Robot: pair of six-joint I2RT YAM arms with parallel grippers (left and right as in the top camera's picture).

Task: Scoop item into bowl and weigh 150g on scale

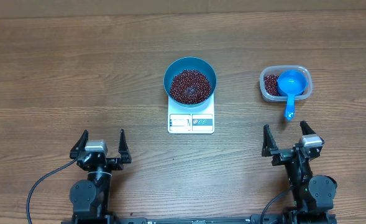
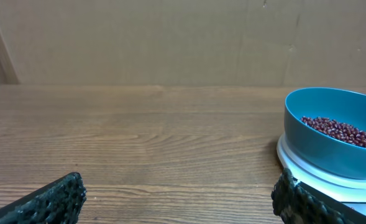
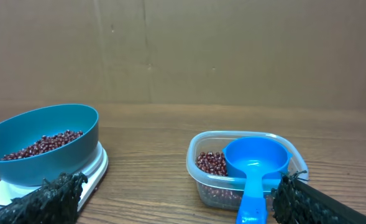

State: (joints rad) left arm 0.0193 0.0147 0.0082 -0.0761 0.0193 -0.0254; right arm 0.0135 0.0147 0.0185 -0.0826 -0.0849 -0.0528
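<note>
Left gripper [image 1: 102, 142]: jaws stood wide apart and empty, raised well above the near part of the table [image 1: 52, 74].
Right gripper [image 1: 286, 137]: likewise spread wide, holding nothing.
Blue scoop [image 1: 290, 86]: straight ahead of the right gripper and near it. Its cup rested in the tub, and its handle ran back toward that gripper, overhanging the rim.
Nearer arm: the right, plainly; the left gripper was well apart from the scoop.
Clear tub [image 1: 263, 90]: just beyond the handle, with some beans [image 1: 270, 83] in its left part.
Scale [image 1: 191, 122]: ahead and right of the left gripper, ahead and left of the right one. Its display was too small to read.
Blue bowl [image 1: 168, 73]: sat on the scale's far part, holding the bean heap [image 1: 190, 86].
Coming move, I judged: the right gripper reaching forward along the handle's line.
</note>
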